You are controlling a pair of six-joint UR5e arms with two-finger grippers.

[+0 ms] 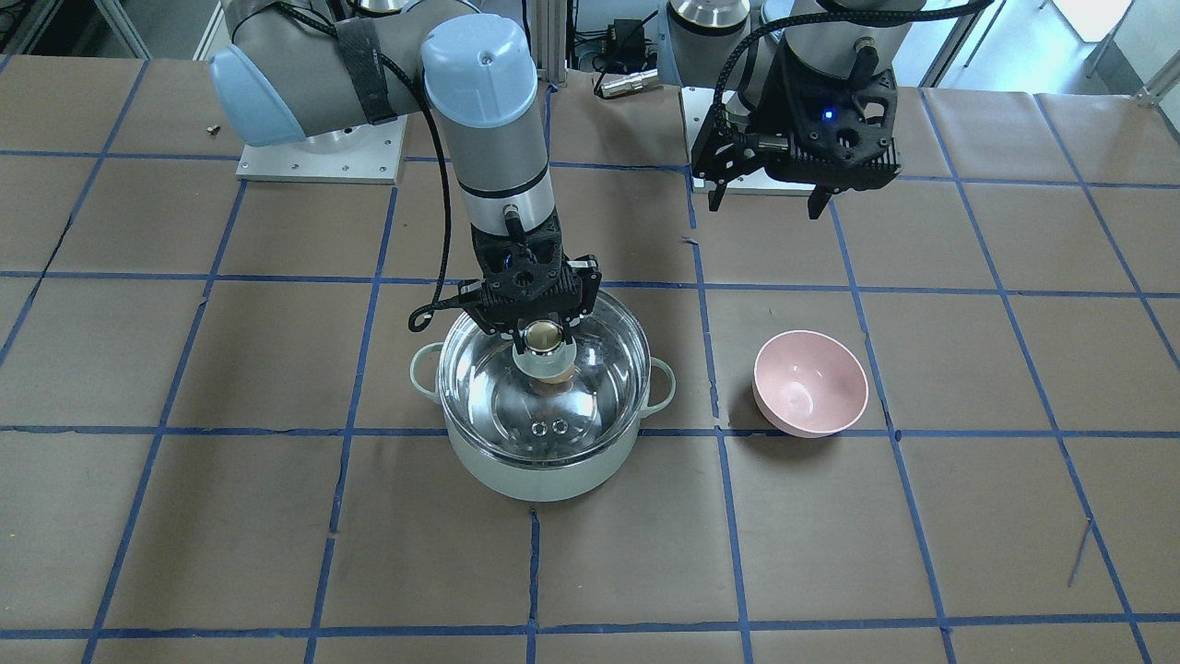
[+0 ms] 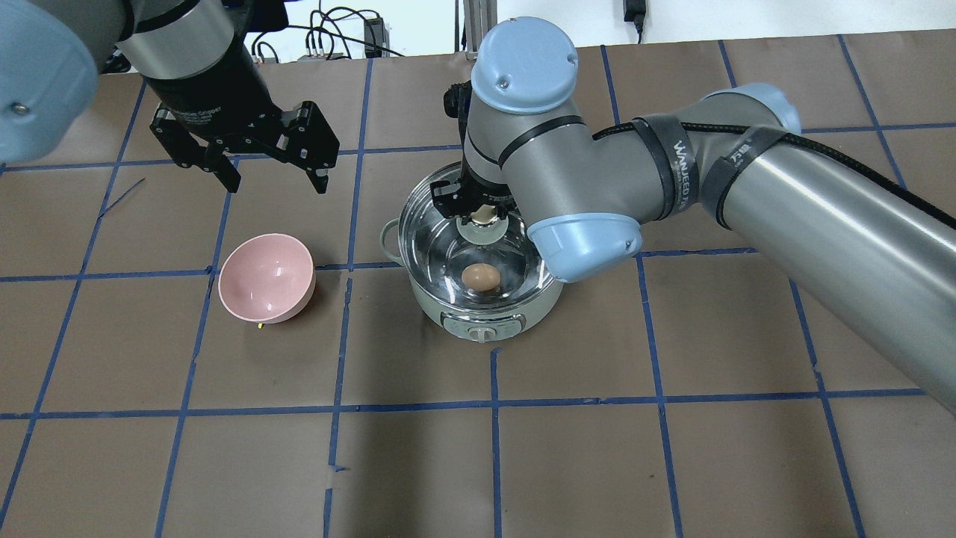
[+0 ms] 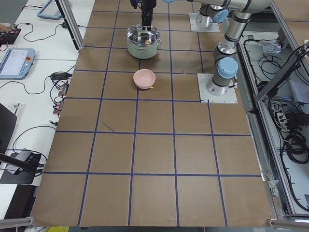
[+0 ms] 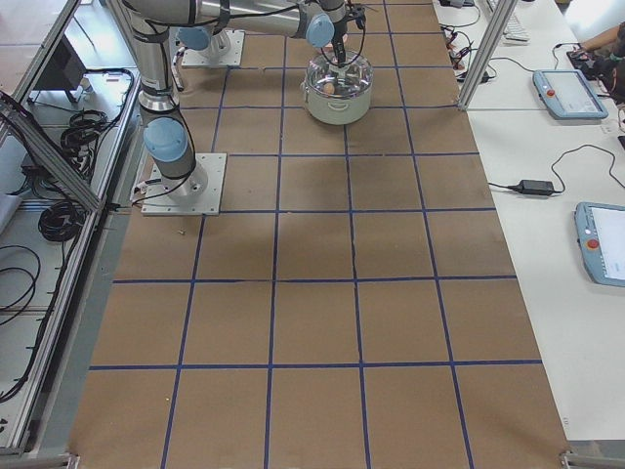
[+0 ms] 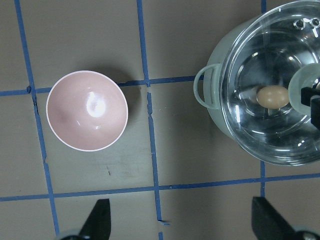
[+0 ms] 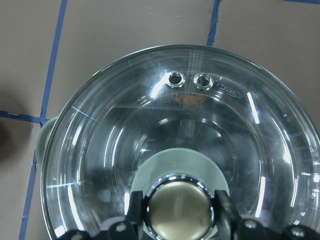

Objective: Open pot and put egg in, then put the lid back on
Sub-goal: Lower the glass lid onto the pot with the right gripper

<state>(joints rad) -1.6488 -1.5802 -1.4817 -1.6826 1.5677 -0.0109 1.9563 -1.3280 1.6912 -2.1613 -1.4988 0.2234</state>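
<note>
Table point(image 4: 312, 322) surface: brown paper with a blue tape grid. White bench point(image 4: 527, 254) along the operator-side edge carries teach pendants point(image 4: 562, 93) and cables point(image 4: 586, 156).

- Bright, even light from overhead; soft, short shadows beside the round pink bowl point(image 1: 810, 383)
- White glare streaks on the clear glass domed lid point(image 6: 250, 125); a white hotspot inside the bowl

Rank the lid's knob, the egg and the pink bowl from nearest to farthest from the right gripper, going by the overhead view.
1. Lid knob, between the right gripper's fingers.
2. Egg, inside the pot, below the knob.
3. Pink bowl, apart, on the robot's left side.
</note>
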